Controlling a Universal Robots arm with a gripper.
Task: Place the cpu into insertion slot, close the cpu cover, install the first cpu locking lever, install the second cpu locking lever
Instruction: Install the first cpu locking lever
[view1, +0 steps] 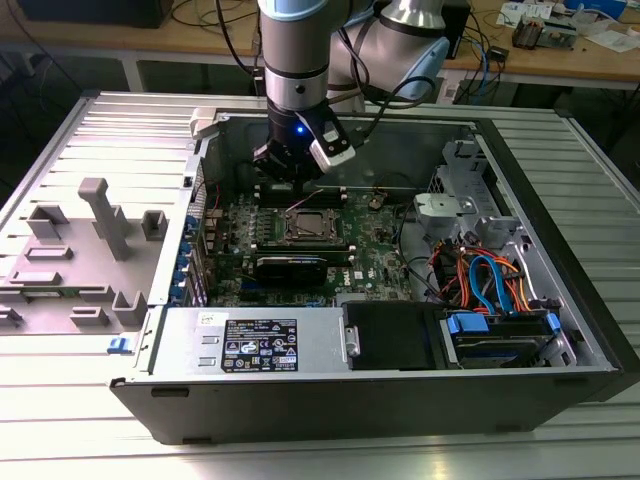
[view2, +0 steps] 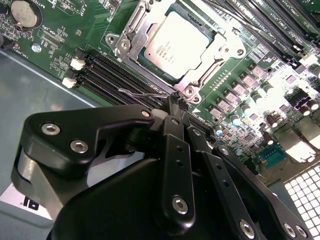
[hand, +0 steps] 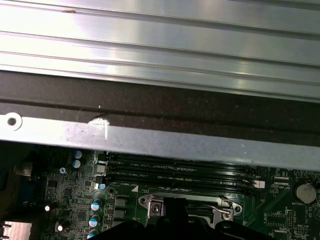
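We saw an opened computer case (view1: 590, 310) lying on its side on the slatted metal desk (view1: 300, 460), so the green motherboard (view1: 385, 255) faced upward and the arm could come at it from above. The claw (view2: 172, 102) hung low over the board, at the socket's edge beside the long black memory slots (view2: 112, 75). Its fingers were pressed together to a narrow tip, which suits working a thin part better than lifting a chip.

The insertion slot (view1: 313, 228) sat mid-board. In the second wrist view the cpu cover (view2: 131, 42) lay flat over it, framing the cpu (view2: 177, 42), which rested seated in the slot, silvery top showing through the cut-out. A thin wire locking lever (view2: 137, 92) ran to the claw's tip. We could not tell whether it was pinched or merely touched.
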